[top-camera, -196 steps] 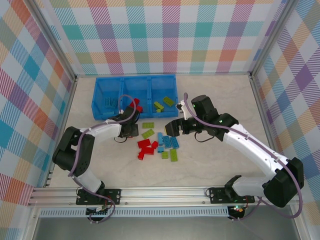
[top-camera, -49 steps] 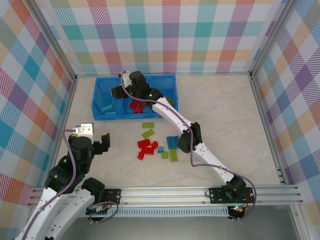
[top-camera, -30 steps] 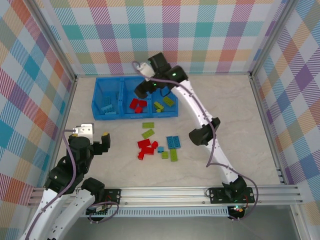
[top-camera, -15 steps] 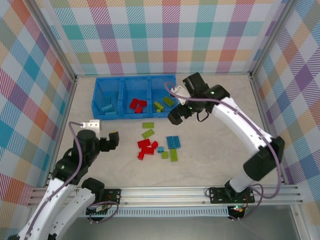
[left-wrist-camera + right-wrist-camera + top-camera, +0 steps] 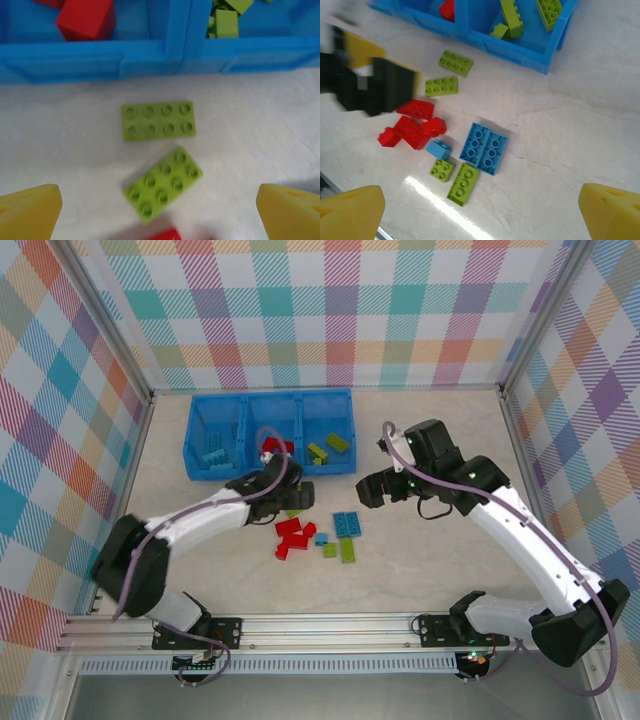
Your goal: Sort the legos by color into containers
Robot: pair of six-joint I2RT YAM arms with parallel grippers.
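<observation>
**Left arm moved in on the green bricks while the right arm backed away**

Half a second on, the left gripper (image 5: pixel 159 214) had swung out from its tucked spot near the table's 8 o'clock edge to the strip just at 6 o'clock of the tray (image 5: pixel 150 57). Its fingers stood wide apart and empty. Between and beyond them lay two green bricks: a straight brick (image 5: pixel 158 121) lay square to the tray wall. A tilted brick (image 5: pixel 162 184) lay just at its 6 o'clock, close by but apart.

The right gripper (image 5: pixel 481 212) had drawn back from the tray's front right corner toward 3 o'clock of the loose pile. Its fingers were also spread wide and held nothing.

Sorted bricks lay by colour in the tray: blue in the left compartment (image 5: pixel 210 425), red in the middle compartment (image 5: pixel 270 420), green in the right compartment (image 5: pixel 322 418).

On the table remained the red cluster (image 5: pixel 290 537), a blue pair (image 5: pixel 346 524) side by side, a small blue brick (image 5: pixel 321 538) and two more green pieces (image 5: pixel 347 550).

The change suggested a handover. The right arm's drop looked finished, and the left arm seemed set to pick one green brick for the right compartment, at about 1 o'clock from it. With roughly ten bricks loose, the sorting looked about half done.
</observation>
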